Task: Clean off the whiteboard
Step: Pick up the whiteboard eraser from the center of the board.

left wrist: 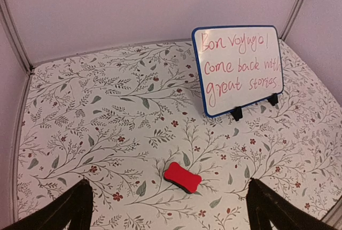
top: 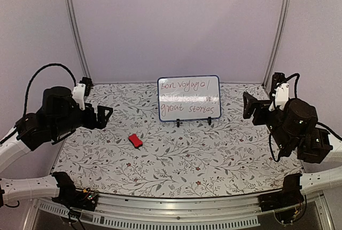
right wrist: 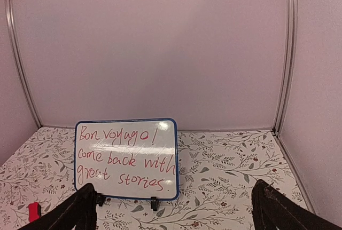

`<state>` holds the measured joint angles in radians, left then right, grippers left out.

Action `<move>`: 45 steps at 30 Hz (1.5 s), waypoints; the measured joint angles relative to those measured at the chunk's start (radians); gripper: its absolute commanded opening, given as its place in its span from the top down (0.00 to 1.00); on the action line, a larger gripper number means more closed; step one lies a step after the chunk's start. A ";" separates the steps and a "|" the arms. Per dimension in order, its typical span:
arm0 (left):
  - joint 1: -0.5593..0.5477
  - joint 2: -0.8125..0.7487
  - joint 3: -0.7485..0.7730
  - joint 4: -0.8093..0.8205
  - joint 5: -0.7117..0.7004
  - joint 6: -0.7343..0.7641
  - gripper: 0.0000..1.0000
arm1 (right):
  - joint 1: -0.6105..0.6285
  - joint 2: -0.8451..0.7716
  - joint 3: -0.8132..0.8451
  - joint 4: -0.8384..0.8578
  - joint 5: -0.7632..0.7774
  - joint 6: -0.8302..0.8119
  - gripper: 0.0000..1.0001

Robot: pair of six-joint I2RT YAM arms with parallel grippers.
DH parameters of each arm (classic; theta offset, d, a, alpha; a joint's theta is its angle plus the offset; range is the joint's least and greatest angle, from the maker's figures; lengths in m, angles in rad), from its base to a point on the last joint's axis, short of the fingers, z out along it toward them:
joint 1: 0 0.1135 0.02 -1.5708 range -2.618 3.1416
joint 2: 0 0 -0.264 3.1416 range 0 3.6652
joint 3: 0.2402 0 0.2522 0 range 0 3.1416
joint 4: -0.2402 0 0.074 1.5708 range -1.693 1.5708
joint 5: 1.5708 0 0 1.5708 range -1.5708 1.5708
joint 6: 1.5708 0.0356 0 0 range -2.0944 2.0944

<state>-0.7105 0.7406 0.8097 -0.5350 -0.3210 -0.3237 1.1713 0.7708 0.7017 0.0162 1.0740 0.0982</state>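
Red handwriting fills the whiteboard (left wrist: 238, 70) in three lines: "Bon voyage!" at the top, "Come back with" in the middle and "great stories" at the bottom. Glare washes out the middle line in the overhead view, but both wrist views show it legibly. No other writing can be read.

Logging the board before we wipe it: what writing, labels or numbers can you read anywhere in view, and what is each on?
"Bon voyage!": top line, red handwriting on the whiteboard.
"Come back with": middle line, same board.
"great stories": bottom line, same board.
The red eraser on the table shows no readable marking.
No other text, brand or number can be read in any view.
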 measured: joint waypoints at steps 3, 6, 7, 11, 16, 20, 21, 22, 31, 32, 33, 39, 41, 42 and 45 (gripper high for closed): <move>0.000 0.000 -0.001 0.000 0.000 0.000 0.00 | 0.000 -0.011 -0.006 0.030 -0.012 -0.027 0.01; 0.000 0.000 -0.003 0.000 0.000 0.001 0.00 | 0.000 -0.016 -0.011 0.039 -0.050 -0.042 0.01; 0.000 0.000 -0.003 0.000 0.000 0.002 0.00 | 0.000 -0.019 -0.017 0.041 -0.066 -0.047 0.01; 0.000 0.000 -0.003 0.000 0.000 0.002 0.00 | 0.000 -0.024 -0.037 0.043 -0.124 -0.065 0.01; 0.001 0.000 -0.003 0.000 0.000 0.002 0.00 | 0.000 0.002 -0.039 0.045 -0.169 -0.074 0.01; 0.003 0.000 -0.003 0.000 0.000 0.002 0.00 | 0.000 0.051 -0.039 0.045 -0.207 -0.076 0.01; 0.003 0.000 -0.003 0.000 0.000 0.002 0.01 | 0.000 0.067 -0.038 0.045 -0.223 -0.076 0.01; 0.004 0.000 -0.003 0.000 0.000 0.001 0.00 | 0.000 0.087 -0.034 0.044 -0.240 -0.076 0.01; 0.008 -0.002 -0.003 0.000 -0.002 0.001 0.00 | 0.000 0.484 0.173 0.007 -0.364 -0.022 0.01; 0.010 -0.002 -0.003 0.000 -0.002 0.001 0.00 | 0.000 0.528 0.198 0.002 -0.380 -0.016 0.01; 0.010 -0.002 -0.003 0.000 -0.003 0.001 0.00 | 0.000 0.573 0.225 -0.003 -0.399 -0.011 0.01; 0.022 -0.004 -0.003 -0.001 -0.008 0.001 0.00 | 0.000 0.803 0.440 -0.065 -0.542 0.004 0.01; 0.026 -0.010 -0.003 -0.001 -0.013 0.000 0.00 | 0.000 0.886 0.544 -0.089 -0.608 0.011 0.01; 0.028 -0.014 -0.003 -0.001 -0.016 0.000 0.00 | 0.000 0.925 0.591 -0.095 -0.642 0.014 0.01; 0.032 -0.028 -0.003 -0.001 -0.027 0.000 0.00 | 0.000 1.045 0.731 -0.119 -0.743 0.022 0.01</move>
<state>-0.6781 0.7128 0.8066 -0.5358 -0.3485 -0.3237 1.1713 1.8160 1.4322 -0.1024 0.3305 0.1204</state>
